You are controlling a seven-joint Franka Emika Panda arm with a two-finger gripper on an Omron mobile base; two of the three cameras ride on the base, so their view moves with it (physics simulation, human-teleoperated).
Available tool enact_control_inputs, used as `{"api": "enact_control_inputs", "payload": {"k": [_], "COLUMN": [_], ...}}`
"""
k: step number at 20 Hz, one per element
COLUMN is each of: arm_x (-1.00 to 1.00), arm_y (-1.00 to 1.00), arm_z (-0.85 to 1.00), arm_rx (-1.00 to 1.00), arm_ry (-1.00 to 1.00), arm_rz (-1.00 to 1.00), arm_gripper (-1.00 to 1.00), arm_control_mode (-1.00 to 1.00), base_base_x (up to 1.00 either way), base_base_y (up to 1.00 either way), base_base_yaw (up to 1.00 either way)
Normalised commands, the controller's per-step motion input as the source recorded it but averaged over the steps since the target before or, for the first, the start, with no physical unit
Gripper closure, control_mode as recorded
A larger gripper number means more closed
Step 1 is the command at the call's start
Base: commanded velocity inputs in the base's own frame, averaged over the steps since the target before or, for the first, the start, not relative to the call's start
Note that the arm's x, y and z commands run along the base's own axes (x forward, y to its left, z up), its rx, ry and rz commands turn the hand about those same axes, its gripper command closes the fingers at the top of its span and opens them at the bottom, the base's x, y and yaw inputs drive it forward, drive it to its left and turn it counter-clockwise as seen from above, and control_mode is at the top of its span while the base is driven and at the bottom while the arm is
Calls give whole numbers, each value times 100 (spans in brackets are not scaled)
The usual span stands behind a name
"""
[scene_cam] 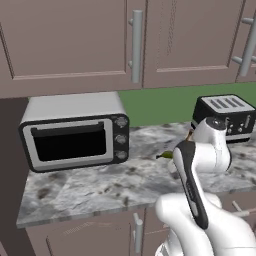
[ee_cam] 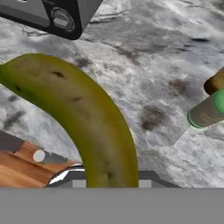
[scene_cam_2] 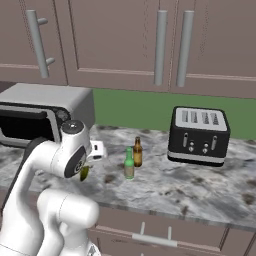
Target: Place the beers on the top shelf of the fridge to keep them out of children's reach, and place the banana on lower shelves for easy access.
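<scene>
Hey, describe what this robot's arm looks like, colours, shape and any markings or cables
The arm is glossy white, built of rounded, bulbous segments. A dark, almost black strip runs along one link, and dark bands and round dark caps mark the joints. The hand is a small white block. No loose cables or printed markings show.
</scene>
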Motion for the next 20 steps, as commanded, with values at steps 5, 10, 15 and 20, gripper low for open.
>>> {"api": "enact_control_inputs", "payload": {"k": [5,10,15,20], "arm_x": [-32,-45,-46,-51], "arm_y": [4,-3,-4,-2], "arm_z": [93,59,28,28], "arm_rx": [0,-8,-15,-19], "arm_ry": [-30,-8,-6,-2], "arm_rz": [13,11,6,2], "arm_gripper": [100,100,100,100], "arm_control_mode": [-100,-100,-100,-100], "base_base_x": [0,0,0,0], "base_base_y": [0,0,0,0], "base_base_yaw": [0,0,0,0]}}
